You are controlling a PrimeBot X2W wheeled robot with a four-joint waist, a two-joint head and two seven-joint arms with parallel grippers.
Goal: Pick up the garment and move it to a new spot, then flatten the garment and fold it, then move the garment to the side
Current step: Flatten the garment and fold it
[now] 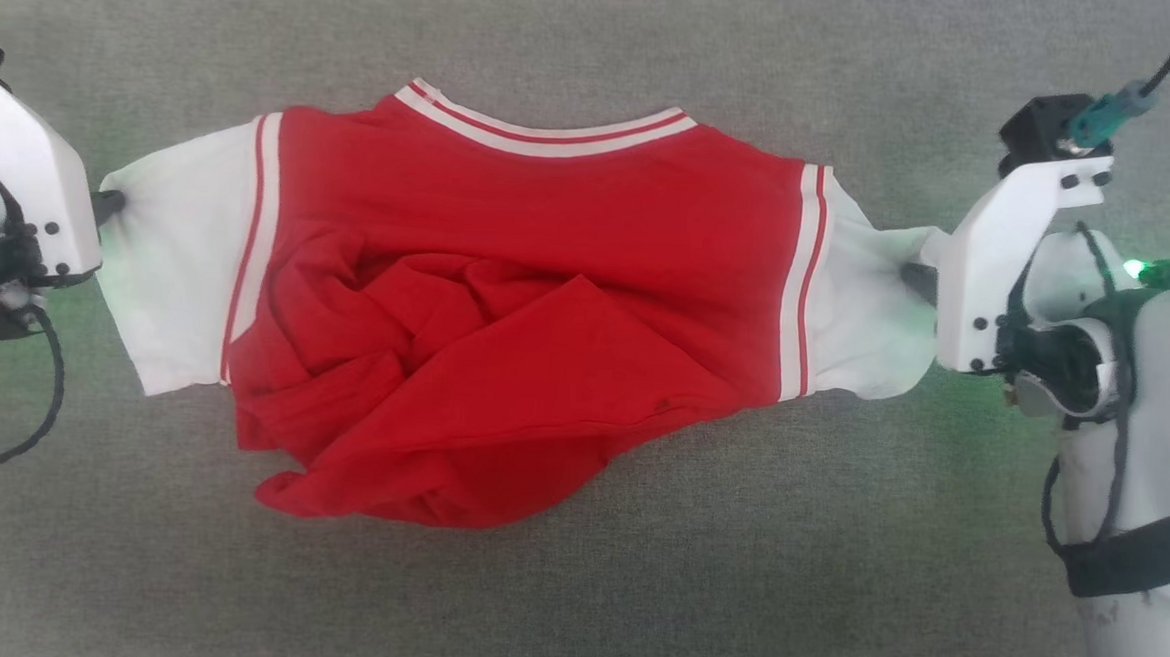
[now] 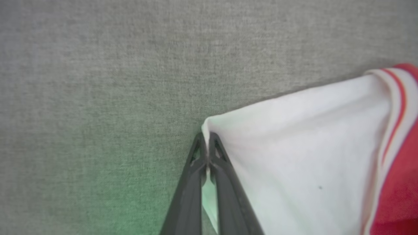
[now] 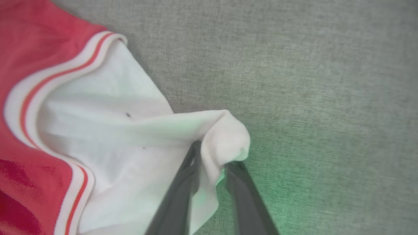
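My left gripper (image 2: 206,153) is pressed together on the outer corner of one white sleeve (image 1: 183,267) of the T-shirt (image 1: 540,226). My right gripper (image 3: 212,169) pinches a bunched fold of the other white sleeve (image 1: 866,323) between its fingers. The T-shirt lies in the middle of the grey cloth surface (image 1: 571,588), with its striped collar (image 1: 545,131) on the far side, spread sleeve to sleeve between my two grippers. Its upper edge runs fairly straight. The lower red part is rumpled in overlapping folds, with the lowest edge sagging toward my left. Bare grey surface lies open beyond the collar, on my side of the rumpled edge, and outward past both sleeves.
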